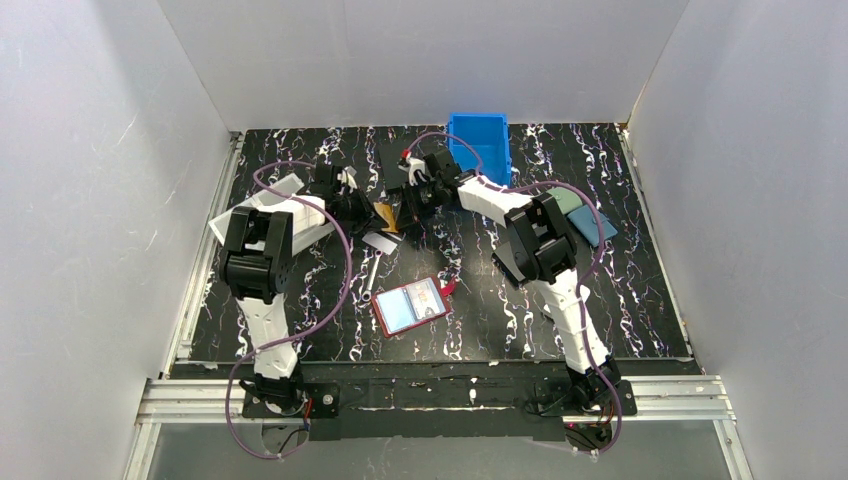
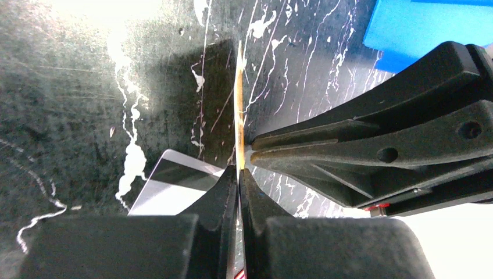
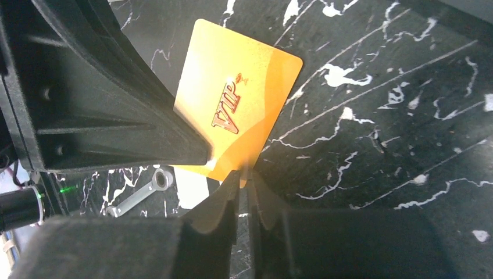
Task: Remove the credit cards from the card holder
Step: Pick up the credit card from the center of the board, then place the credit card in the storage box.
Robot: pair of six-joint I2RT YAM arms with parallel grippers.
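One orange card [image 3: 247, 81] stands pinched in the left claw [image 2: 239, 173], right claw [image 3: 245, 179] tips touching it, grip unclear.

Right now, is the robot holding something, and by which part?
The left end effector pinches the orange card at one edge; whether the right end effector also grips it is unclear.

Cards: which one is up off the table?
The orange card, pinched in the left tool. The whitish card lies flat on the table.
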